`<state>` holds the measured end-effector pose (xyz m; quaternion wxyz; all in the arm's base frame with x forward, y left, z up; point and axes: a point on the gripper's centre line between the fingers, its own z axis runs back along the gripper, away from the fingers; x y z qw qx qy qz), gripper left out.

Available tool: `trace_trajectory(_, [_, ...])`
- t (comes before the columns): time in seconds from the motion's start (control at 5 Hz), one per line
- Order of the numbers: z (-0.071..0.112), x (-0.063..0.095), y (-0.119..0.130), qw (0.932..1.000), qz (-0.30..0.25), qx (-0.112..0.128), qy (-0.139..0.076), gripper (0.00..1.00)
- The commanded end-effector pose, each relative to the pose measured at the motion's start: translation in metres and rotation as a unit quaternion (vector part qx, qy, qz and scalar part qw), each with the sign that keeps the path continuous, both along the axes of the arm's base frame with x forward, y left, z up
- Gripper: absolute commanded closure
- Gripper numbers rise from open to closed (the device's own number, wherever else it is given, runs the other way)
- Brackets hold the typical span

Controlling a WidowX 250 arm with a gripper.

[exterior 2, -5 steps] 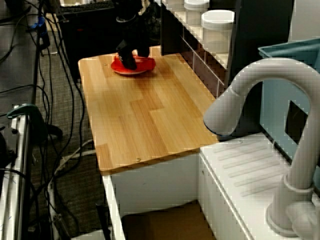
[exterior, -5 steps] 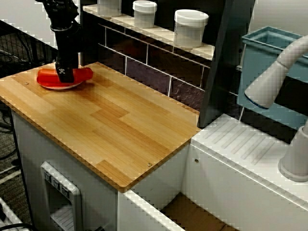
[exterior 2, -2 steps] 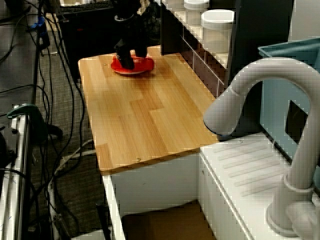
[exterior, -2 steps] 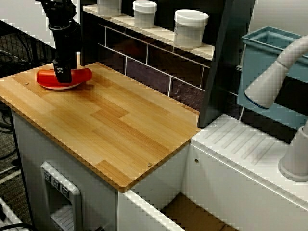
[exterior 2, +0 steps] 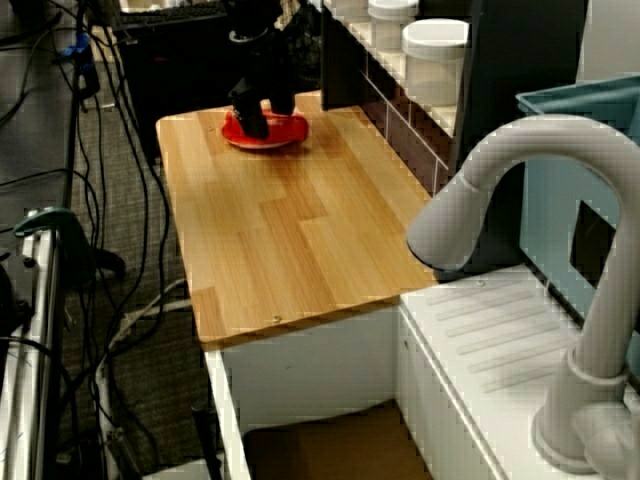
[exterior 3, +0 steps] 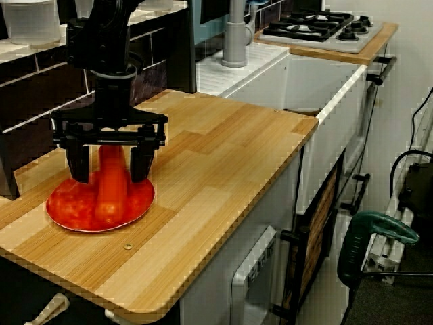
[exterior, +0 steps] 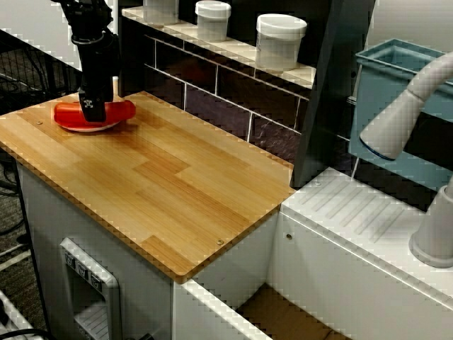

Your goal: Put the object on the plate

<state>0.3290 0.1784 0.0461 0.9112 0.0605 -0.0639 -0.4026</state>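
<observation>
The object lies on the plate, between the open claw's fingers.

I'm looking at a mock kitchen set up inside a lab or workroom. The kitchen side: a wooden tabletop over white cabinet fronts, a dark tiled backsplash under a ledge of white lidded jars, a grey faucet over a ribbed white drainboard, and a gas hob further along (the fittings look toy-sized, though I can't confirm that). The workroom side: loose black cables trailing across carpeted floor, and a green power drill parked beside the unit.
</observation>
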Motion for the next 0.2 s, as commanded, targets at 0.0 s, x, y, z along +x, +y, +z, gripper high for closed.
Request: trace_trajectory(0.0, [0.0183,0.0061,0.0034,0.9997,0.000,0.010,-0.023,0.00])
